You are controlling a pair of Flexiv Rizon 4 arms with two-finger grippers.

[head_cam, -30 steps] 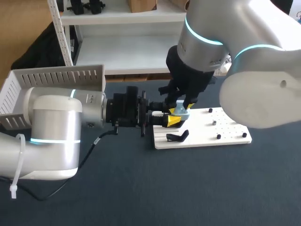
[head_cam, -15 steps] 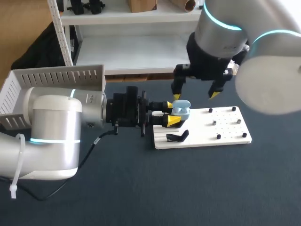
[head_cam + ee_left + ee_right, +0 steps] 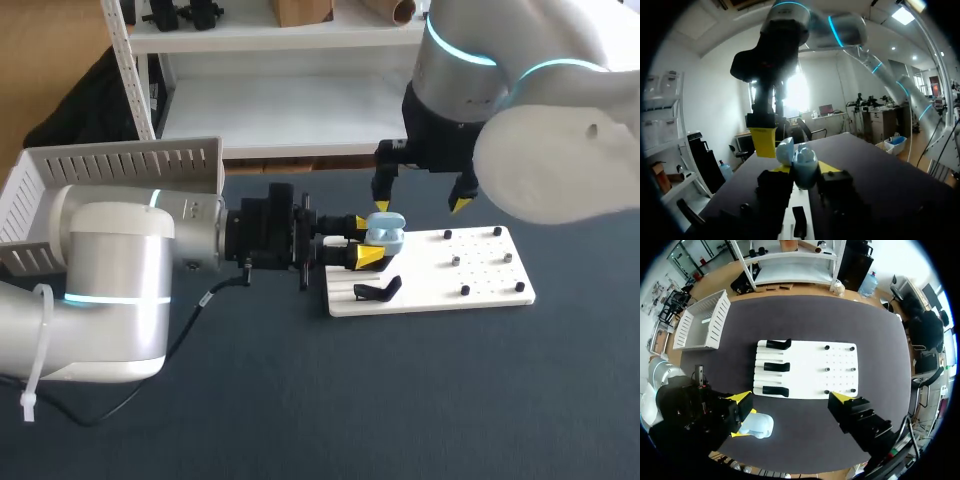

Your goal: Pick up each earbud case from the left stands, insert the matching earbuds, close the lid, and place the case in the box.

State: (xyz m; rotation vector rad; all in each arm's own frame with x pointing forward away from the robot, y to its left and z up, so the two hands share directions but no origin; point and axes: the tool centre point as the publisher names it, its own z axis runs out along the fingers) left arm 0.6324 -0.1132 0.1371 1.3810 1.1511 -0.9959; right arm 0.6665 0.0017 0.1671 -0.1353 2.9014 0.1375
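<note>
Two yellow tips of the left gripper point(image 3: 372, 247) clamp a pale blue earbud case point(image 3: 387, 232) from both sides, with the gap narrow and the fingers lying level. In the left wrist view the same gripper point(image 3: 805, 170) has the rounded case point(image 3: 804, 161) upright between its tips. A paler flap next to the body looks like the lid standing open.

The case is held off the table, at the stand end of the white board point(image 3: 485, 272). Whether it hangs over the board or just off its edge cannot be told, since the views disagree.

The right gripper point(image 3: 420, 205) hangs above the board with its jaws spread wide, tips pointing down and nothing in them. One tip sits just above the case; its finger point(image 3: 764, 142) shows close beside the case in the left wrist view. From the right wrist view, the right gripper point(image 3: 791, 398) looks straight down with the case point(image 3: 758, 426) by one of its fingers.

The board point(image 3: 805, 371) lies flat on the table. It has three black stands point(image 3: 776, 367) in a row at one end, all bare. Small black pegs point(image 3: 826, 369) dot the other half. The head view shows only one stand point(image 3: 378, 290) in full.

The left arm point(image 3: 110, 290) lies low along the table, and its black cable point(image 3: 190, 325) trails on the surface. The right arm point(image 3: 540, 150) comes in high.

The white slatted box point(image 3: 110, 165) sits at the far left of the table, well apart from the board.

The table point(image 3: 400, 400) is covered in dark blue-grey fabric.
</note>
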